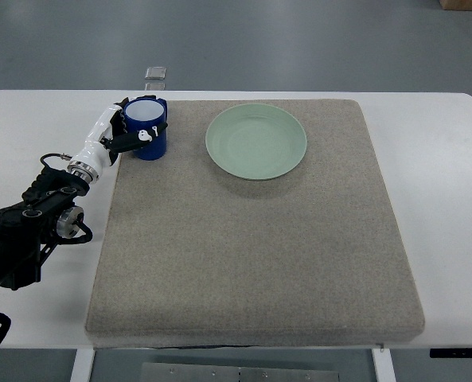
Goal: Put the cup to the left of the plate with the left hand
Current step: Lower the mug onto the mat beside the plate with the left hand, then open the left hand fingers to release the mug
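One hand does the work, my left hand (132,131), which comes in from the left edge with its fingers (144,136) wrapped around the blue cup (148,127), clamped on its wall. That cup stands upright at the far left corner of the grey mat (243,255), its white inside showing (it looks empty, as far as I can see). Off to its right, apart from it with a strip of bare mat between, lies the green plate (256,141), also on the far part of the mat. My right arm does not show at all.

I judge this to be the placing step, close to its end: the cup is already left of the plate and seems to sit on the mat, though I cannot tell for sure whether its base bears full weight. Next I would need to loosen the fingers evenly and draw the hand back leftward without nudging the cup or tipping it toward the plate.
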Tool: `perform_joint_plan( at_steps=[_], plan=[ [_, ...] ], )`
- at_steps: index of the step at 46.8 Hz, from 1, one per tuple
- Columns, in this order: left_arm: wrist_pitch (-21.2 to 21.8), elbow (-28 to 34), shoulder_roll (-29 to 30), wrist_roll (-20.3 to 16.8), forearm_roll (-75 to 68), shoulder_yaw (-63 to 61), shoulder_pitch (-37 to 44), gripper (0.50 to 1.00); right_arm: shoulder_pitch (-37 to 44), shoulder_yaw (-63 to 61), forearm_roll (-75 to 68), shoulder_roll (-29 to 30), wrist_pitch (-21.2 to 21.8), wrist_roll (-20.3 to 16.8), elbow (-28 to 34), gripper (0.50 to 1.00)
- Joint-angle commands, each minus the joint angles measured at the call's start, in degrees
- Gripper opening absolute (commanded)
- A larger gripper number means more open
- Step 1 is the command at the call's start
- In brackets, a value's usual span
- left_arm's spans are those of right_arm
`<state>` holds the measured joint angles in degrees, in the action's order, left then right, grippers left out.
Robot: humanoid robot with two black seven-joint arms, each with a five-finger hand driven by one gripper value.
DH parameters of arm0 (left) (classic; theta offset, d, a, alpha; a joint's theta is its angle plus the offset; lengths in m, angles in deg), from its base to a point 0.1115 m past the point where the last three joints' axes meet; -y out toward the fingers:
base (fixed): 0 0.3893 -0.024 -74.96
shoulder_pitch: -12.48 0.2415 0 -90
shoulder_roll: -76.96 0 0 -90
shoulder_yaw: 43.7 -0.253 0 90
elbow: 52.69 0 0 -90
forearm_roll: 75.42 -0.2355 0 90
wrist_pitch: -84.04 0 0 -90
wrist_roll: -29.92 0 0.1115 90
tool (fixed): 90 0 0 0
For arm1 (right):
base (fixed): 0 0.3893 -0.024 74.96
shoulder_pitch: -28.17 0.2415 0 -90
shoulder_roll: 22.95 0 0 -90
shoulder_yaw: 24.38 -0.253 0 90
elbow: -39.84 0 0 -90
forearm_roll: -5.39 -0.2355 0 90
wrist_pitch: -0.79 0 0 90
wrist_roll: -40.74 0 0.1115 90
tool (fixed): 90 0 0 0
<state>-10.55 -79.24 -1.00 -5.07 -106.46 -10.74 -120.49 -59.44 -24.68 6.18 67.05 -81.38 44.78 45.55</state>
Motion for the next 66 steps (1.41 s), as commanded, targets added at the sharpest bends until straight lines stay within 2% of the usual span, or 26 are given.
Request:
perform_joint_plan(
  at_steps=[1,2,4,8,19,21,34,40,52,66],
  plan=[
    [0.0,0.0,0.0,0.0,0.0,0.0,0.0,0.500,0.0,0.0,0.0,0.0,0.0,0.0,0.0,0.934],
    [0.0,0.0,0.0,0.0,0.0,0.1,0.0,0.500,0.0,-0.1,0.0,0.0,0.0,0.0,0.0,0.934],
    [0.0,0.0,0.0,0.0,0.1,0.1,0.0,0.561,0.0,0.0,0.0,0.0,0.0,0.0,0.0,0.934],
    [0.3,0.0,0.0,0.0,0.1,0.1,0.0,0.754,0.0,0.0,0.0,0.0,0.0,0.0,0.0,0.934],
    [0.7,0.0,0.0,0.0,0.3,0.2,0.1,0.906,0.0,0.0,0.0,0.0,0.0,0.0,0.0,0.934],
    [1.1,-0.1,0.0,0.0,0.3,0.3,0.1,0.953,0.0,0.0,0.0,0.0,0.0,0.0,0.0,0.934],
    [1.7,-0.6,0.0,0.0,0.3,0.4,0.1,0.969,0.0,0.0,0.0,0.0,0.0,0.0,0.0,0.934],
    [1.7,-0.7,0.0,0.0,1.0,0.5,0.1,0.994,0.0,0.0,0.0,0.0,0.0,0.0,0.0,0.934],
    [0.8,-0.9,0.5,0.0,3.5,0.8,-0.1,0.994,0.0,-0.1,0.0,0.0,0.0,0.0,0.0,0.934],
    [0.8,-4.5,1.8,0.0,3.6,1.1,0.1,0.994,0.0,0.0,0.0,0.0,0.0,0.0,0.0,0.934]
  ],
)
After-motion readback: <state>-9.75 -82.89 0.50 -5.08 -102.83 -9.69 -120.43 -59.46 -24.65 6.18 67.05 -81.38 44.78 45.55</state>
